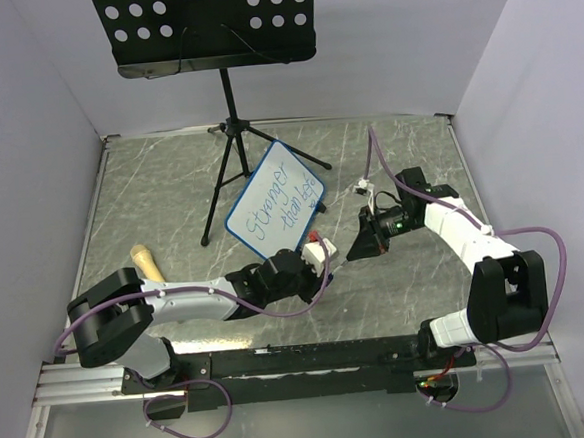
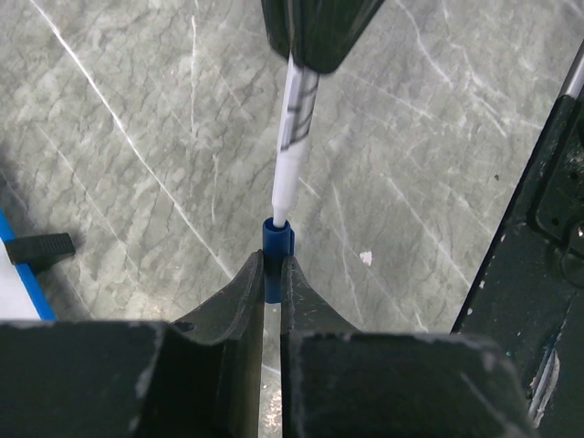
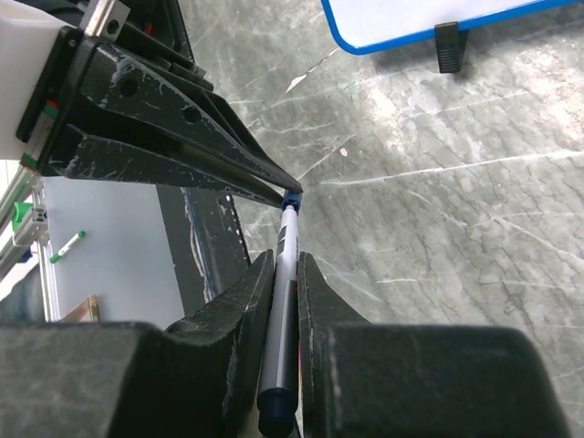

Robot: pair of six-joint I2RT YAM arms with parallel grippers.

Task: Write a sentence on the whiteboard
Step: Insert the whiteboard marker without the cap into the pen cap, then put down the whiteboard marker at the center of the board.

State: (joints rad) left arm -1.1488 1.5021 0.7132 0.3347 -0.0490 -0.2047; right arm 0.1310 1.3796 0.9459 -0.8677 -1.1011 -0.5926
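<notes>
- The whiteboard (image 1: 286,161) stands on the table near the middle of the overhead view, turned on a slant. One black foot (image 3: 444,46) rests on the stone-patterned top.
- The sentence (image 1: 283,208) is on the board in thin blue handwriting, in two slanted lines. The first reads "Stronger" and the second begins "than"; its end is too small to read for sure.
- The two grippers meet at about 5 o'clock from the board, near its lower corner and clear of its face.
- The right gripper (image 3: 285,265) is clamped narrow on the marker (image 3: 283,310), gripping the barrel with the writing end pointing at the other arm.
- The left gripper (image 2: 272,265) is pinched tight on the small blue cap (image 2: 276,239), held only by the very fingertips.
- The marker's white nose sits in the mouth of the cap, the two in line and touching.
- The step in hand looks like a cap exchange between the arms. With lettering on the board it may be capping, but pulling the cap off to write more would look the same, so I cannot tell which.
- Either way, the next move calls for a straight push or pull along the marker's axis with both grips firm. Any sideways bend could twist the cap out of that shallow pinch.
- If writing goes on, the right arm must carry the tip toward 11 o'clock, back to the board.
</notes>
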